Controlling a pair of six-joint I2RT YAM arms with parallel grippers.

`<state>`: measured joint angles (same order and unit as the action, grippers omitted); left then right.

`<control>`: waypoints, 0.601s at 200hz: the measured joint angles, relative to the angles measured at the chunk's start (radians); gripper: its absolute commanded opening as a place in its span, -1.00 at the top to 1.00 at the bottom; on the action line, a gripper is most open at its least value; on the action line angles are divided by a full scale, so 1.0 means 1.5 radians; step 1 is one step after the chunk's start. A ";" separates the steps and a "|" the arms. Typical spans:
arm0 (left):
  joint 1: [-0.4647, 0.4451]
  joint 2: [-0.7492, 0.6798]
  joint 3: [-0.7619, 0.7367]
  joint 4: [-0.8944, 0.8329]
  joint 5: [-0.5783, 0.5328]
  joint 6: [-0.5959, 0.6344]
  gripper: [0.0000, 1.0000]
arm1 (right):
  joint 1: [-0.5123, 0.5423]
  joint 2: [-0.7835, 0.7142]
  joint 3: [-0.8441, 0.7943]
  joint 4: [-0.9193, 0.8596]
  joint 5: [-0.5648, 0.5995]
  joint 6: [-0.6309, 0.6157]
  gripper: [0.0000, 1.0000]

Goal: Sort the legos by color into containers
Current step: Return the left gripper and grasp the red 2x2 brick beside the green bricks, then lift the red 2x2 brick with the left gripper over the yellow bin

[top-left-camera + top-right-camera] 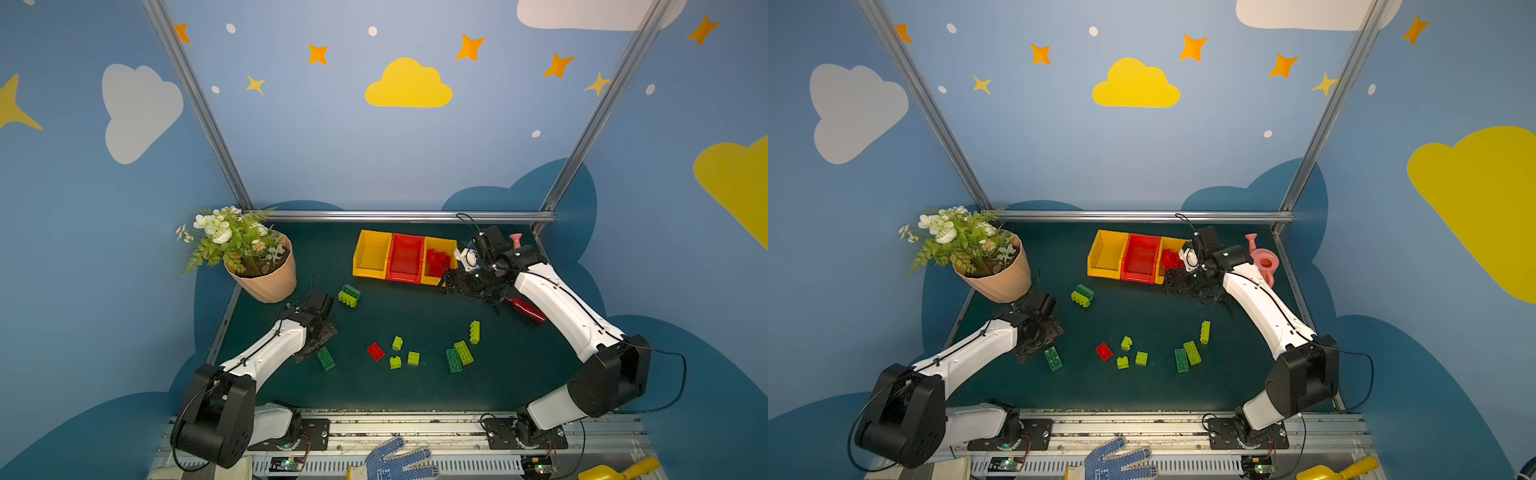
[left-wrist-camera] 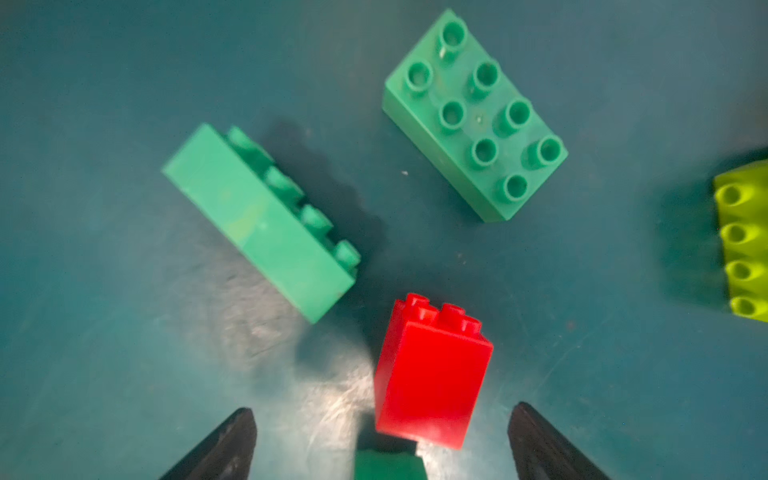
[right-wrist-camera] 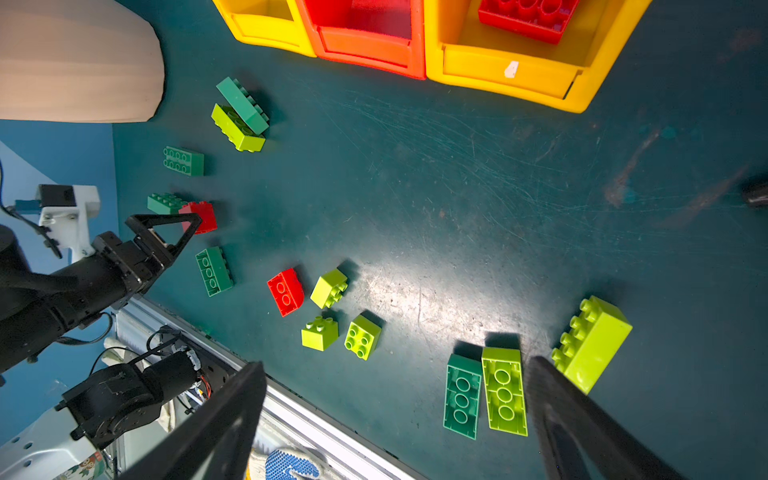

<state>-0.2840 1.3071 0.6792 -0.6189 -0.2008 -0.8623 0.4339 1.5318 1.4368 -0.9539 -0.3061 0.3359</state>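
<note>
- Red studded plastic bricks (image 1: 437,262) sit in one yellow plastic bin (image 3: 519,79); the red middle bin (image 1: 404,276) and other yellow bin (image 1: 368,272) look empty.
- Two red ones, the lime bricks (image 1: 397,343) and dark green bricks (image 1: 326,358) lie unsorted on the teal mat (image 1: 415,386).
- My left gripper (image 2: 382,409) gapes around a tall red brick (image 2: 432,370); my right gripper (image 3: 397,363) hangs wide, empty.

Bare mat (image 1: 415,309) before containers (image 1: 405,277) (flowerpot (image 1: 270,284) far left)
</note>
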 measured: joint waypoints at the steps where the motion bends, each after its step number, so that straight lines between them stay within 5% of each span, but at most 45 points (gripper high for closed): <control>1: 0.001 0.002 0.000 0.001 0.001 0.002 -0.82 | 0.000 0.000 0.000 0.000 0.001 0.000 -0.90; 69: 0.018 0.100 0.041 0.040 0.029 0.050 -0.40 | 0.001 0.006 0.001 -0.003 0.007 0.000 -0.90; 120: 0.022 0.147 0.069 0.039 0.049 0.070 0.33 | 0.001 0.006 0.001 -0.012 0.020 0.000 -0.90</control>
<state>-0.2504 1.5276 0.7830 -0.5606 -0.1280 -0.7570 0.4351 1.5406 1.4380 -0.9714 -0.2768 0.3359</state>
